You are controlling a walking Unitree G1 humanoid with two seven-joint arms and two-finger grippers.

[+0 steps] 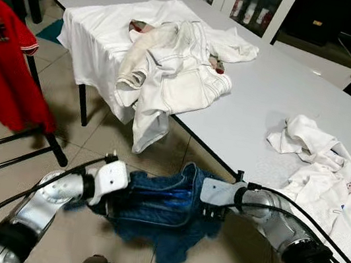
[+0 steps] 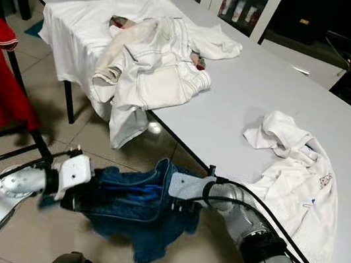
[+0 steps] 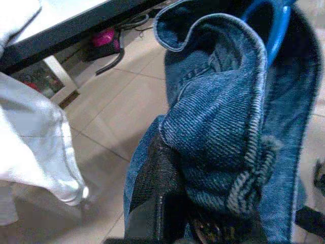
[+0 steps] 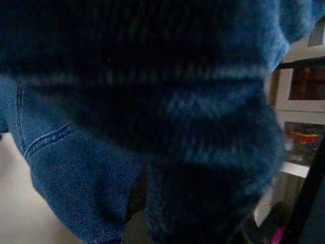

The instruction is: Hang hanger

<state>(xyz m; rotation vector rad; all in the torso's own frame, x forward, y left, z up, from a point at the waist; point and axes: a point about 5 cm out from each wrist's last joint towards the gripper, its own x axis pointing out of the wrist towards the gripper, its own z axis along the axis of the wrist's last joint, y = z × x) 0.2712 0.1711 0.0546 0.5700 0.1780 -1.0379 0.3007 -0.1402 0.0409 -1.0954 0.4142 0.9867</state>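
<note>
1. The denim garment [image 1: 156, 212] hangs in the air between the two arms, low over the tiled floor [image 1: 94, 139] and just in front of the table [image 1: 287, 102]; a blue hanger [image 1: 175, 198] shows inside its folds, so the task's thing is already threaded in and carried with the cloth.
2. The left gripper [image 1: 107, 204] holds one end; its jaws pinch the denim, one black finger [image 3: 152, 183] pressed against the cloth.
3. The right gripper [image 1: 216, 211] holds the other end; its jaws are closed on the denim edge.
4. Holding both ends likely keeps the garment spread and off the floor.
5. A red shirt [image 1: 2, 64] on a black rack [image 1: 35, 133] to the left suggests the destination.
</note>
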